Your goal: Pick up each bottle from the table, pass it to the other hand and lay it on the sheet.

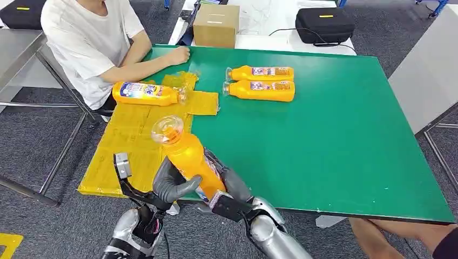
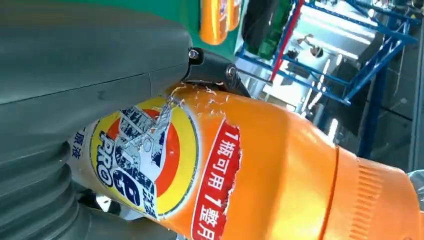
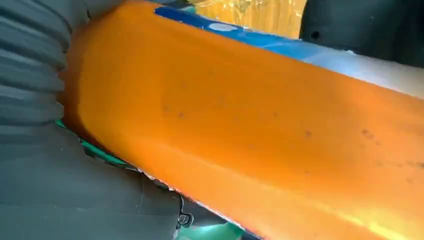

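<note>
Four bottles in total. Green bench [image 1: 335, 140] carries the yellow sheet [image 1: 129, 145] at its left edge. One bottle [image 1: 145, 93] already lies on the sheet; two bottles [image 1: 260, 83] wait side by side on bare bench. Fourth bottle [image 1: 189, 159] is mid-handover above the sheet's near corner: left hand [image 1: 172, 183] and right hand [image 1: 229, 186] both grip its body. Judged one done, three left.

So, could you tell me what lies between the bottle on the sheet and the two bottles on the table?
In the head view, crumpled yellow sheet, then bare green table.
</note>
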{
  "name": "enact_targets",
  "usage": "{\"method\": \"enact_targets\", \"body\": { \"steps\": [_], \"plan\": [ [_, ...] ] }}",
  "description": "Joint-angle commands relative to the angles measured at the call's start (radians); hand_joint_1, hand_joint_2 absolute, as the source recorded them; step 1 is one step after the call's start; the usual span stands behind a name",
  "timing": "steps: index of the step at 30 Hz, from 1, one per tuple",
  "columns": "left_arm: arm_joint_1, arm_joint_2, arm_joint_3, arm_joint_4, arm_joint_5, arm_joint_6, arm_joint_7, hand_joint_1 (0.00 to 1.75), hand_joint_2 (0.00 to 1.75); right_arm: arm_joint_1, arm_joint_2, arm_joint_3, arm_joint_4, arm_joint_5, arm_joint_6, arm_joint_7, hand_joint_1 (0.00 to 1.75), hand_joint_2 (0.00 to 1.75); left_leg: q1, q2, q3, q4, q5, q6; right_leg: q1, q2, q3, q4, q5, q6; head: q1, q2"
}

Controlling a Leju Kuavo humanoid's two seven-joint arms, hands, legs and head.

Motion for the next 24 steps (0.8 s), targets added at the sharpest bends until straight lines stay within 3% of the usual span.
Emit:
{"method": "enact_targets", "body": {
  "steps": [1,5,8,15,17,24],
  "plan": [
    [-0.022,-0.006,-0.026,0.011,-0.064,0.069,-0.016,1.75,1.75,0.013,0.010,0.002,0.035,-0.003,-0.045,0.023,0.00,0.00,0.002,-0.001,0.007,0.000,-0.003,-0.001,0.002,-0.001,0.007,-0.001,-0.003,-0.002,0.000,0.000],
    [-0.038,0.007,-0.011,0.005,-0.162,0.160,-0.032,1.75,1.75,0.039,0.009,-0.025,-0.018,-0.012,-0.069,0.014,0.00,0.00,0.001,-0.001,0.003,0.000,-0.002,-0.001,0.001,-0.001,0.004,0.000,-0.002,-0.001,0.000,0.000],
    [-0.076,0.048,-0.004,0.014,-0.374,0.295,-0.074,1.75,1.75,0.048,0.004,-0.041,-0.041,-0.018,-0.063,0.016,0.00,0.00,0.001,0.000,0.003,0.000,-0.001,-0.001,0.001,0.000,0.003,0.000,-0.001,-0.001,0.000,0.000],
    [-0.189,0.145,0.090,0.143,-0.741,0.413,-0.083,1.75,1.75,0.045,0.010,-0.086,-0.037,-0.028,-0.050,0.017,0.00,0.00,0.001,0.000,0.003,-0.001,0.000,-0.001,0.001,0.000,0.003,0.000,0.000,-0.002,0.000,0.000],
    [-0.211,0.170,0.120,0.185,-0.835,0.449,-0.110,1.75,1.75,0.034,0.000,-0.064,-0.021,0.040,-0.106,0.025,0.00,0.00,0.001,0.001,0.004,-0.002,0.000,-0.001,0.001,0.001,0.004,-0.001,0.000,-0.002,0.000,0.000],
    [-0.329,0.253,0.177,0.448,-0.996,0.423,-0.193,1.75,1.75,0.025,0.013,-0.074,0.048,-0.010,-0.065,-0.022,0.00,0.00,0.002,0.001,0.007,-0.002,-0.001,-0.002,0.002,0.001,0.007,-0.001,-0.001,-0.002,0.000,0.000]
  ]
}}
